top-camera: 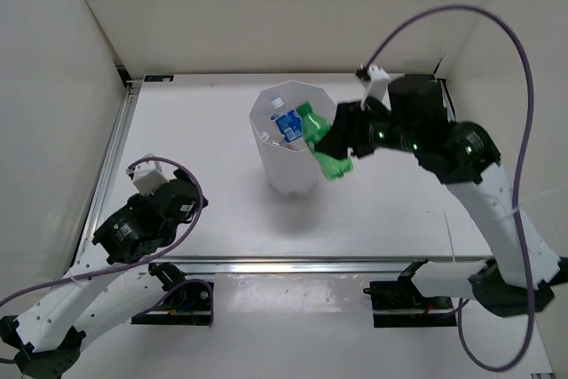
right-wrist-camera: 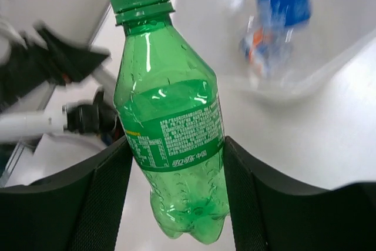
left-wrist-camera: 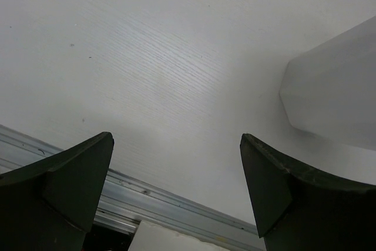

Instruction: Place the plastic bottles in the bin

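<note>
One green bottle (right-wrist-camera: 173, 127) is clamped at its label between the right gripper's (right-wrist-camera: 176, 168) fingers. It is tilted across the right rim of the white bin (top-camera: 288, 179), with its cap over the opening and its base seemingly outside. If it is released here, I judge the base could catch that rim and the bottle could fall to the table (top-camera: 204, 210). It could also knock the light bin, which holds the blue-labelled bottle (top-camera: 287, 124). The left gripper (left-wrist-camera: 176, 151) sits near left, spread wide and empty.
</note>
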`<state>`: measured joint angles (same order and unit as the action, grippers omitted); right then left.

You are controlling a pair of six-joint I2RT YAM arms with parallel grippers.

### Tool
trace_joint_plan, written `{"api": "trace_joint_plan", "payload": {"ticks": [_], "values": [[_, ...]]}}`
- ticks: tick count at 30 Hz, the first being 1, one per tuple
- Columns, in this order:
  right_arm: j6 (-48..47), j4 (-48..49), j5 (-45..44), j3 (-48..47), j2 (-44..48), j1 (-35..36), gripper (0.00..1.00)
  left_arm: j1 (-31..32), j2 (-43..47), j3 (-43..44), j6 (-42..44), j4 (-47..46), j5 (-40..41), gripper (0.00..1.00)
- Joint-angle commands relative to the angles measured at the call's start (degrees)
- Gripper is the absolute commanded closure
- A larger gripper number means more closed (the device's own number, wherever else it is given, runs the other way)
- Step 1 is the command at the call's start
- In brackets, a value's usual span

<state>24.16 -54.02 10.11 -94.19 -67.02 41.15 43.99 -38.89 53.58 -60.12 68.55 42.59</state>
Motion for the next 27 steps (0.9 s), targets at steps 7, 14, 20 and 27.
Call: {"api": "trace_joint_plan", "payload": {"ticks": [7, 14, 20, 27], "values": [[-7.0, 1.5, -4.9, -26.6, -26.0, -6.4, 0.76, 0.0, -1.2, 0.6, -1.7, -1.6, -3.5, 0.00], [-6.5, -2.1, 1.6, -26.8, -28.8, -11.4, 0.15, 0.0, -1.7, -0.5, 0.4, -4.7, -3.5, 0.00], [-3.7, -6.0, -0.6, -31.0, -22.0, -15.7, 0.00, 0.0, -4.1, -2.4, 0.7, -10.8, -5.4, 0.00], [-1.2, -11.9, -2.9, -22.4, -15.3, -22.9, 0.00, 0.0, -11.0, 0.7, 1.1, -9.6, 3.6, 0.00]]}}
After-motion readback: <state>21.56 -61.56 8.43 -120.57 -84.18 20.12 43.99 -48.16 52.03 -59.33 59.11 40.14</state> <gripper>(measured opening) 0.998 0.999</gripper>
